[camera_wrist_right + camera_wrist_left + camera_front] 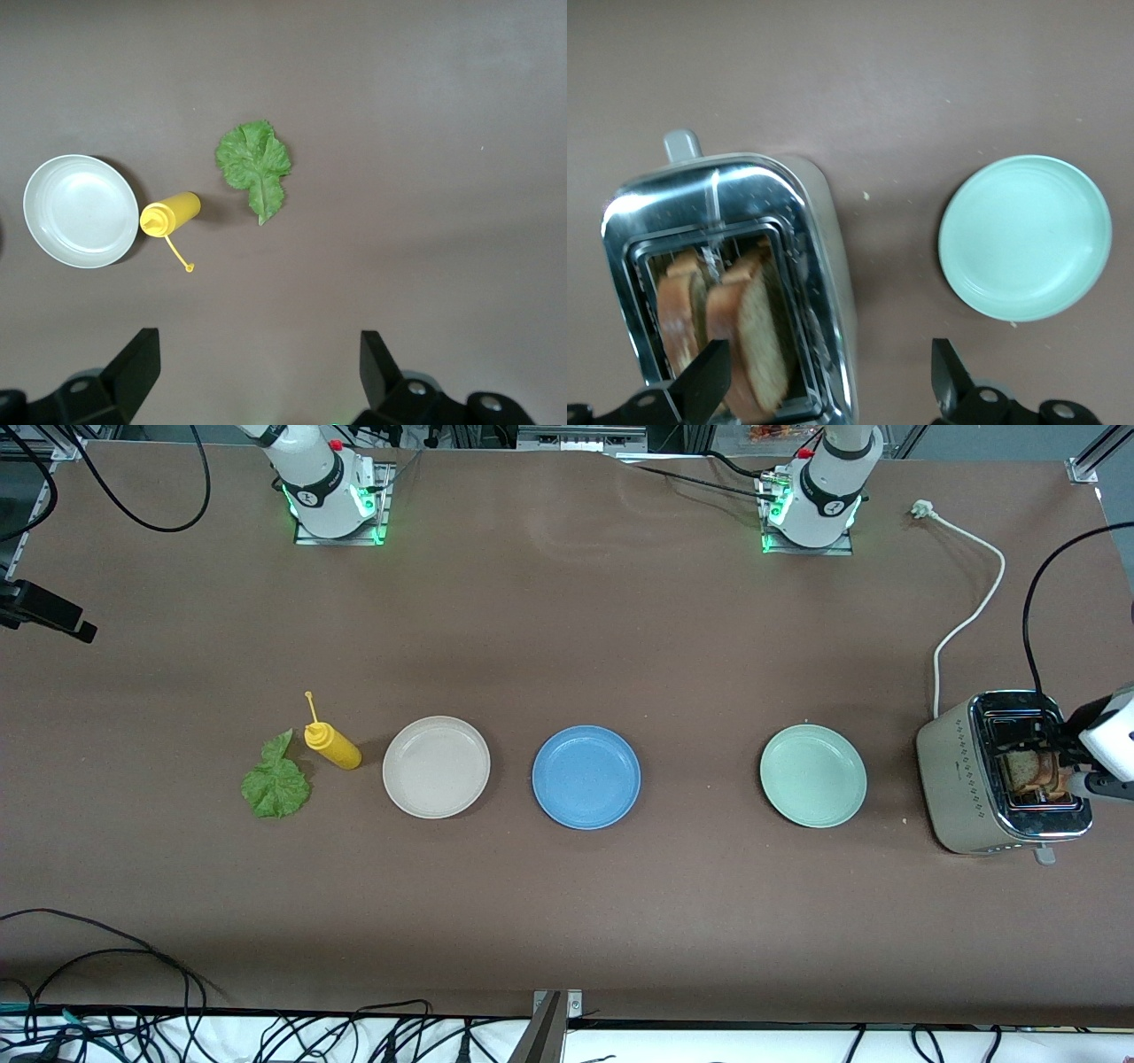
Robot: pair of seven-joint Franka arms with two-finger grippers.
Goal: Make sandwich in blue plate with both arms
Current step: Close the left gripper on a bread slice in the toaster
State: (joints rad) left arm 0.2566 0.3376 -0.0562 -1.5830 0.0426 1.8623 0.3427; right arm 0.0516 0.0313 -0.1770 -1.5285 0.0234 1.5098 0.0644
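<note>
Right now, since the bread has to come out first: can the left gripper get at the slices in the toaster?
Probably yes. The left gripper hangs open over the toaster, and the bread slices stand up in the slots with nothing covering them.

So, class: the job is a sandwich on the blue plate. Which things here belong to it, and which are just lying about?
Belong:
- blue plate
- bread slices in the toaster
- lettuce leaf

Lying about:
- beige plate
- mint-green plate
- yellow squeeze bottle
</note>
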